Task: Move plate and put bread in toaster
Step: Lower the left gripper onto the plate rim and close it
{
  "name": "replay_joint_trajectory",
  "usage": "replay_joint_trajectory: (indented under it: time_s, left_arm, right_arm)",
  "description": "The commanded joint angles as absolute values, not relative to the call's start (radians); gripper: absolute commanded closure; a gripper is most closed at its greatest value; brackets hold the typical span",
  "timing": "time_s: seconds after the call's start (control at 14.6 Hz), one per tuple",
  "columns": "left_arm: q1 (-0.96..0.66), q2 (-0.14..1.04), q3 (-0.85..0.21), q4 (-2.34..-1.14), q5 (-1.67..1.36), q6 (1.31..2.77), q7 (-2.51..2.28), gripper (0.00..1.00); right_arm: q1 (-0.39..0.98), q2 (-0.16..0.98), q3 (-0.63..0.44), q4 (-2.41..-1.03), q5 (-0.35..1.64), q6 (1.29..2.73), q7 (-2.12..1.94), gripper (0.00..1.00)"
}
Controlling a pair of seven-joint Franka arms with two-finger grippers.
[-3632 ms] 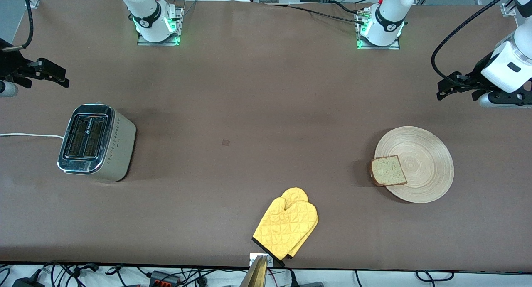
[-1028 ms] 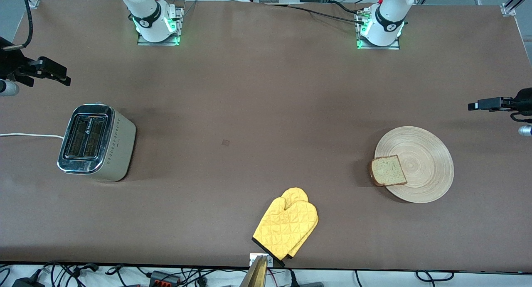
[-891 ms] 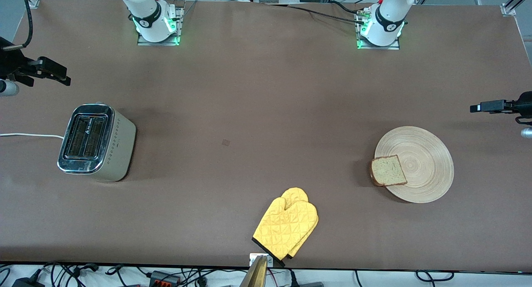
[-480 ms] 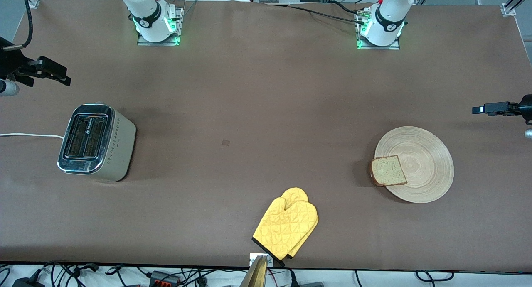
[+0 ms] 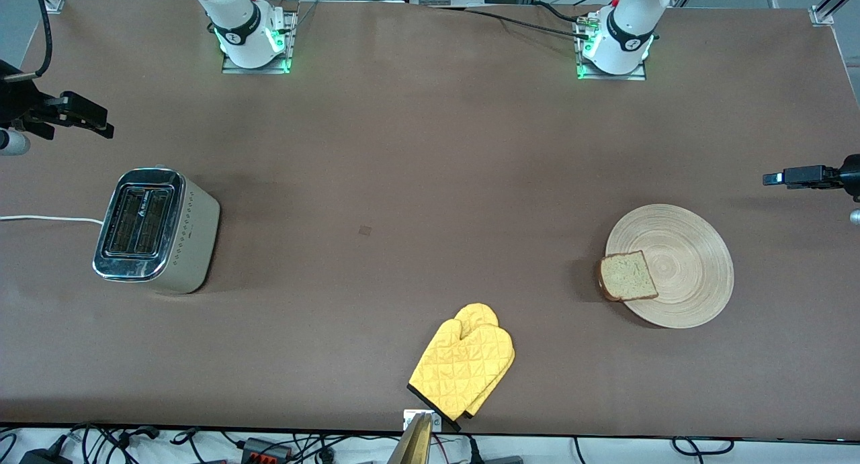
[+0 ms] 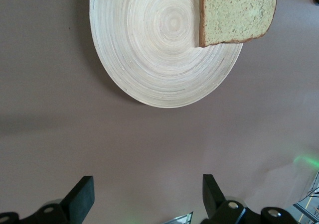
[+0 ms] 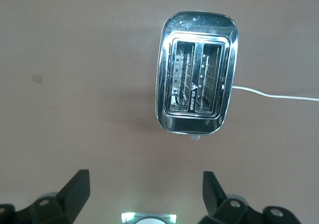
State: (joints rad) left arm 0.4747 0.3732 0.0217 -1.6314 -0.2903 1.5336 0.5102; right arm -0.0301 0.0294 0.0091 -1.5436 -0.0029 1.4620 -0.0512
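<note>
Two grippers I see, both wide open and holding nothing. My right gripper (image 5: 101, 125) hangs near the toaster (image 5: 156, 230). My left gripper (image 5: 772, 178) hangs near the plate (image 5: 692, 249); the bread (image 5: 628, 276) lies on its rim.

The brown desk (image 5: 430, 182) carries a toaster (image 5: 156, 230) at the right arm's end, its white cord (image 5: 47, 218) trailing off the edge. Well apart from the toaster, at the left arm's end, lies a wooden plate (image 5: 678, 266). A yellow oven mitt (image 5: 463, 366) lies between them, nearer the front camera than the toaster.
</note>
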Motion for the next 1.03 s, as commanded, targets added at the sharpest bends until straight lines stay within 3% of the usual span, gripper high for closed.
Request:
replay_joint_trajectory:
  time_s: [0.0, 0.48, 0.69, 0.96]
  left_arm:
    - [0.483, 0.387, 0.017, -1.606, -0.307, 1.522, 0.529, 0.04]
    - [0.506, 0.457, 0.017, -1.606, -0.351, 1.577, 0.609, 0.05]
    - [0.543, 0.55, 0.017, -1.6, -0.461, 1.647, 0.727, 0.04]
    - [0.578, 0.721, 0.014, -1.459, -0.613, 1.687, 0.762, 0.02]
  right_arm:
    - [-0.047, 0.02, 0.002, -1.537, 0.015, 1.422, -0.057, 0.0]
    - [-0.051, 0.02, 0.005, -1.536, 0.025, 1.424, -0.055, 0.0]
    - [-0.051, 0.015, 0.005, -1.536, 0.023, 1.417, -0.057, 0.0]
    - [-0.052, 0.012, -0.002, -1.535, 0.023, 1.411, -0.06, 0.0]
